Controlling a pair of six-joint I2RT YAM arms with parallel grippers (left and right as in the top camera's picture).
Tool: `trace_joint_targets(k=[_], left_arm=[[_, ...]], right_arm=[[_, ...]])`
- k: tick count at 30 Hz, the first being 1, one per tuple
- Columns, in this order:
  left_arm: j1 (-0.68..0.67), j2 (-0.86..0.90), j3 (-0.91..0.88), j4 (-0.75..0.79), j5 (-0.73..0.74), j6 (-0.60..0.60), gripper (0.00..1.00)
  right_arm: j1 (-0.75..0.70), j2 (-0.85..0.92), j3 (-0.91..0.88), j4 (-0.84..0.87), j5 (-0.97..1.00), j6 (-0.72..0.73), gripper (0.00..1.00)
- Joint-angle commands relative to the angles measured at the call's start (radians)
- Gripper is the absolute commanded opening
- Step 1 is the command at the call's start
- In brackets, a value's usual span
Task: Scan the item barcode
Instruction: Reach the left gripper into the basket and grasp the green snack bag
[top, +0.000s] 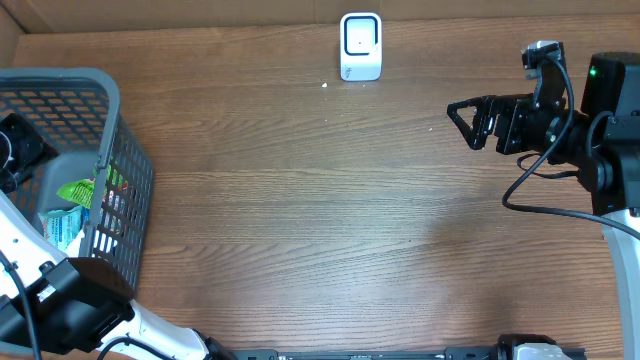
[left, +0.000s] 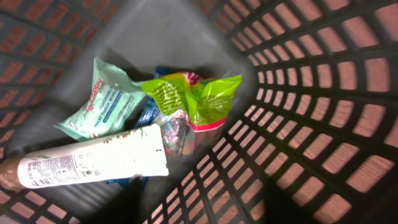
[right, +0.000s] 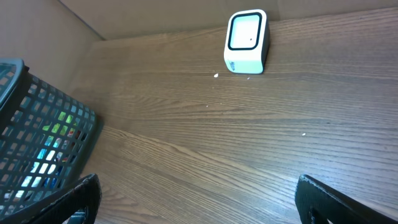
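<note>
My left gripper hangs inside the grey mesh basket, its dark blurred fingers apart with nothing between them. Below it lie a white tube printed with small text, a teal pouch and a green snack bag. The left finger's tip is close to the tube's lower edge. In the overhead view the green bag and teal pouch show through the basket. The white barcode scanner stands at the table's back centre. My right gripper hovers open at the right, empty.
The basket's walls close in tightly around my left gripper. The scanner faces the table's middle, and the basket stands at the far left in the right wrist view. A cardboard wall runs along the table's back edge.
</note>
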Motion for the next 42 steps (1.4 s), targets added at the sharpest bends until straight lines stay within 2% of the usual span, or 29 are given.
trace_joint_targets(k=[1, 10, 23, 25, 26, 29, 30, 32, 37, 42], left_arm=[[0.005, -0.001, -0.092, 0.017, -0.006, 0.005, 1.0], [-0.001, -0.001, -0.422, 0.177, 0.0, 0.01, 1.0], [-0.001, -0.001, -0.783, 0.585, -0.045, -0.045, 1.0], [-0.001, -0.001, -0.813, 0.62, -0.045, -0.056, 0.93], [-0.001, -0.001, -0.816, 0.623, -0.045, -0.056, 0.84], [-0.001, -0.001, -0.809, 0.63, -0.045, -0.058, 0.32], [-0.001, -0.001, -0.804, 0.629, -0.045, -0.064, 0.19], [-0.001, -0.001, -0.788, 0.618, -0.037, -0.064, 0.04], [-0.001, -0.001, -0.692, 0.531, -0.034, -0.064, 0.04], [-0.001, -0.002, -0.492, 0.37, -0.034, -0.063, 0.04]], right_arm=[[-0.002, -0.012, 0.027, 0.005, -0.002, -0.005, 1.0], [-0.002, -0.012, 0.027, 0.005, -0.002, -0.004, 1.0], [-0.002, -0.012, 0.027, 0.008, -0.003, -0.004, 1.0], [-0.002, -0.012, 0.027, 0.008, -0.003, -0.004, 1.0], [-0.002, -0.012, 0.027, 0.008, -0.003, -0.004, 1.0], [-0.002, -0.012, 0.027, 0.009, -0.003, -0.004, 1.0], [-0.002, -0.012, 0.027, 0.009, -0.003, -0.004, 1.0], [-0.002, -0.012, 0.027, 0.011, -0.003, -0.004, 1.0], [-0.002, -0.012, 0.027, 0.013, -0.003, -0.004, 1.0], [-0.002, -0.012, 0.027, 0.012, -0.003, -0.004, 1.0]])
